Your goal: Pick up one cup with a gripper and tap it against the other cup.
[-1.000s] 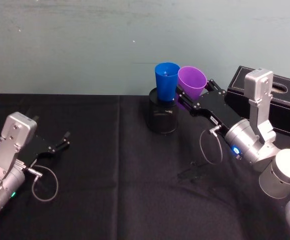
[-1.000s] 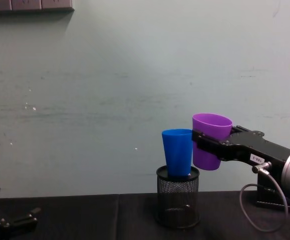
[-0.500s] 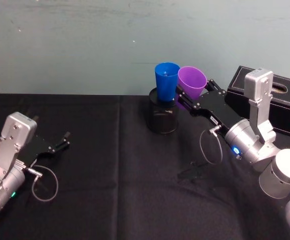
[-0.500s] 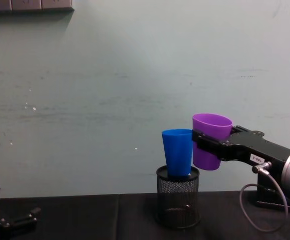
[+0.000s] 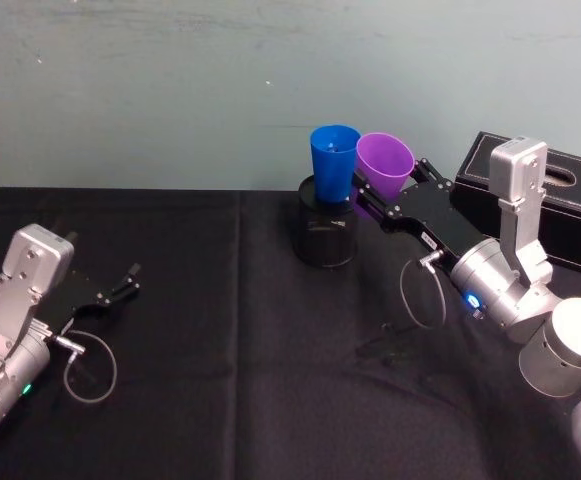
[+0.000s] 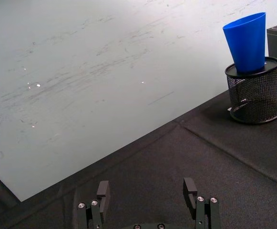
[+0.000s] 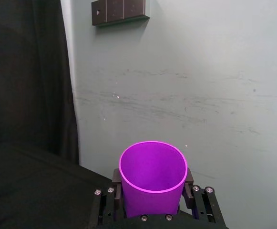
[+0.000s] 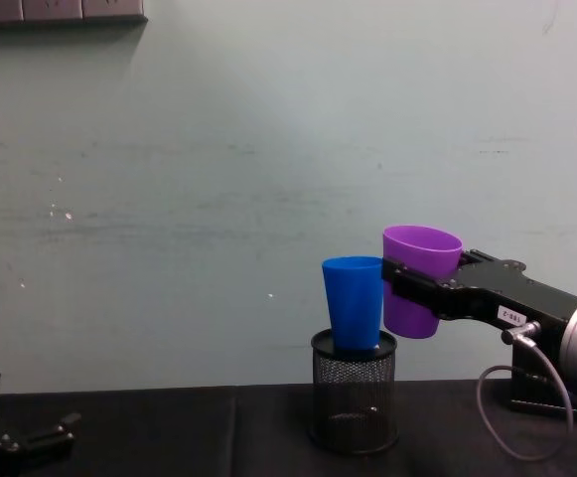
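Fingers (image 7: 189,181) of R gripper (image 5: 388,190) clamped on purple cup (image 5: 384,160), aloft, rim just beside blue cup (image 8: 354,303) on upturned mesh holder (image 8: 354,393). L gripper (image 6: 148,188) idle at left, spread, empty.

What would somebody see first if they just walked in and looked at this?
The bright purple cup jumps out: the right gripper holds it up in the air, jaws shut on it, right beside the blue cup. The blue cup stands on an upturned black mesh holder at the back of the table. The left gripper rests far off at the left, jaws open.
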